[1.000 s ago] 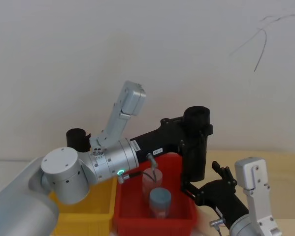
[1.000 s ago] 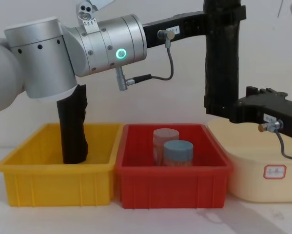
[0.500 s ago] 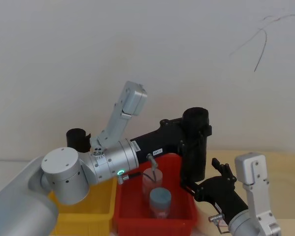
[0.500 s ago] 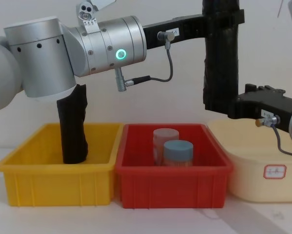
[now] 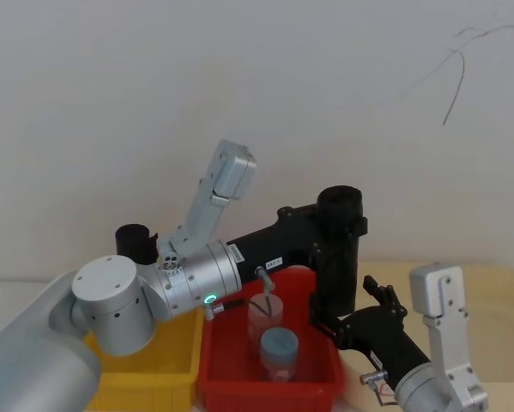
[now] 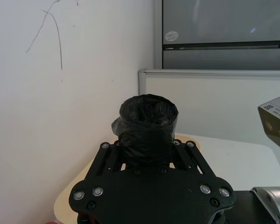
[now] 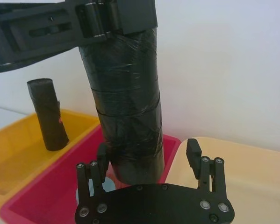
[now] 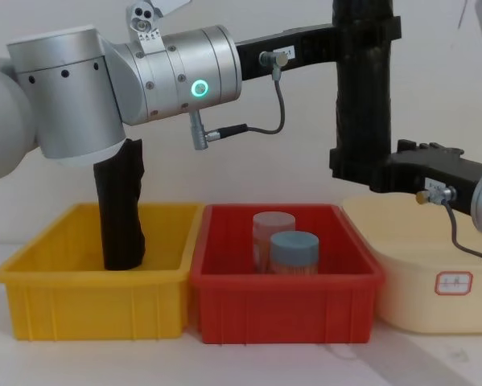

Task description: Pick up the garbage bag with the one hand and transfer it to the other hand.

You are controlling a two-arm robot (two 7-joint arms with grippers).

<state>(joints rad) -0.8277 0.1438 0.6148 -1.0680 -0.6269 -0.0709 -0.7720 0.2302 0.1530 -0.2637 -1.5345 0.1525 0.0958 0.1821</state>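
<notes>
the garbage bag point(image 5: 338, 262) is held upright in the air, above the right end of the red bin point(image 8: 285, 283), well clear of the worktop point(image 8: 224, 363). its upper part is gripped by the left claw point(image 5: 335, 225), which is closed tight around it; in the left wrist view the crumpled top of the roll is seen standing up out of the black fingers point(image 6: 177, 151). the left arm is stretched across from the robot's left, its green ring light lit, passing over the yellow bin point(image 8: 96, 304).

the right claw point(image 7: 148, 158) is raised from the robot's right to the bag's lower end. its prongs are spread apart, one on either side of the roll's bottom edge. in the right wrist view a gap is seen between the roll and one prong, while the other prong is very near it; whether that one touches cannot be told.

a shorter black roll point(image 8: 121, 211) is stood leaning in the yellow bin, well apart from the held bag. two jars are seen in the red bin, a pinkish jar point(image 8: 273, 229) behind and a blue-lidded jar point(image 8: 294, 251) just in front of it. a cream container point(image 8: 422, 297) is set just beside the red bin, on its right
</notes>
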